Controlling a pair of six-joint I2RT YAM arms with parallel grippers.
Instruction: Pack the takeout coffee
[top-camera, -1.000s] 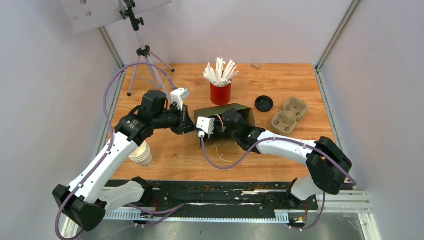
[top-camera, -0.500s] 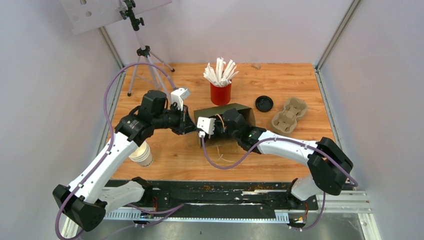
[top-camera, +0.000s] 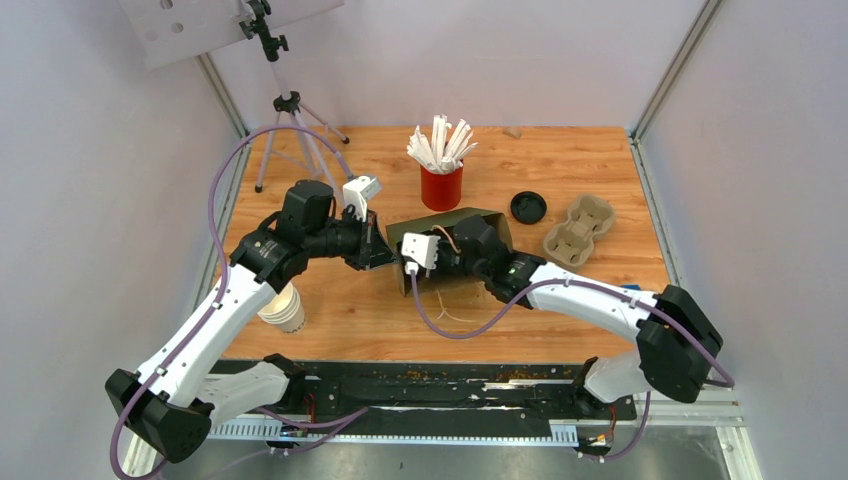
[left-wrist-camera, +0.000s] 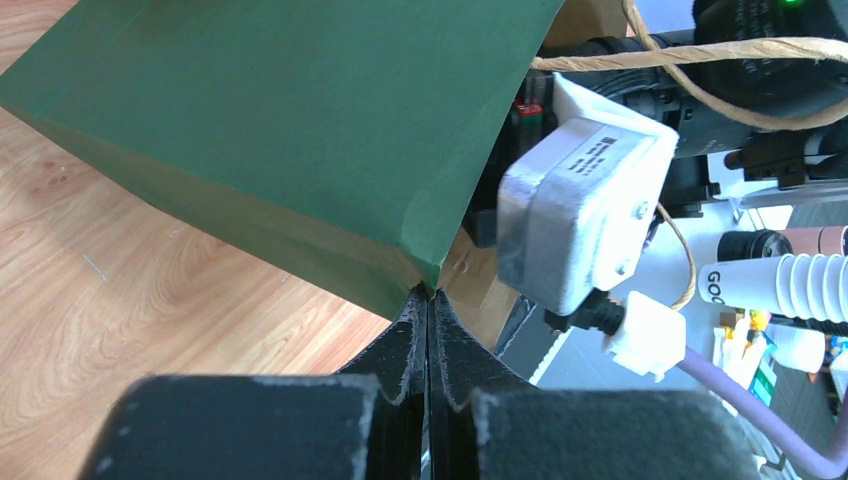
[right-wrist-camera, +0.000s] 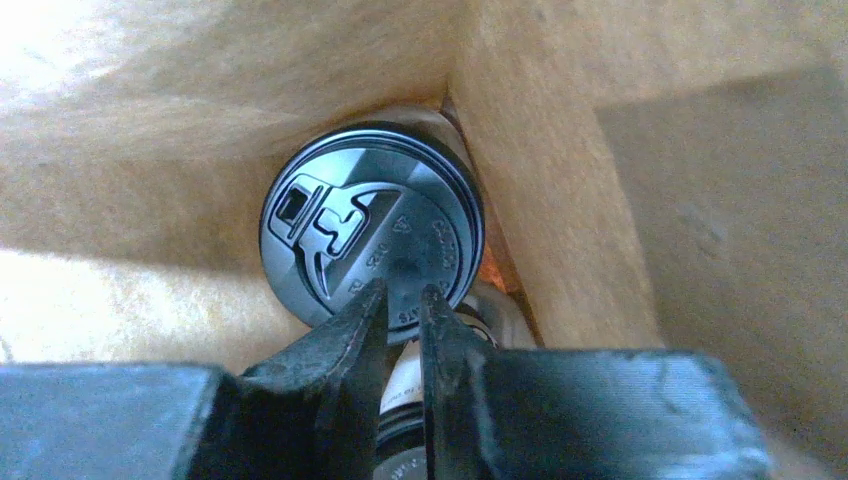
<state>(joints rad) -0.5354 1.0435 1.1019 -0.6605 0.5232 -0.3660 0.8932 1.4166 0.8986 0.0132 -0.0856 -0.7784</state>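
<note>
Now: the step in hand looks like seating the cup deep inside the bag while the other arm steadies the paper.
Takeout coffee (right-wrist-camera: 370, 225): inside the bag, with tan paper walls all round it. Its black lid faces the right wrist camera, pressed into a fold of the wall on its right. The top view does not show it.
Right gripper (right-wrist-camera: 400, 300): reached into the bag, with its fingers almost together and only a narrow slit between them. The tips overlap the lid's near rim. I cannot tell whether they clamp the cup or only touch it.
Left gripper (left-wrist-camera: 428, 300): fingers closed tight, pinching the bag's corner edge at its left end.
Green paper bag (top-camera: 455, 222): standing upright mid-table, just near of the red cup of white sticks (top-camera: 441, 185). One twine handle is draped over the right wrist.
Doing it well: push the cup straight along the bag's axis, easing it off the fold so the lid is not levered loose. The left pinch is best released only after the right gripper is out.
Watch for: the handle snagging on the right wrist during withdrawal and dragging the bag. A cup left lying tilted may leak, so the bag probably needs keeping upright.
Nearby: a loose black lid (top-camera: 528, 207) and a cardboard cup carrier (top-camera: 578, 230) sit well apart to the right.
</note>
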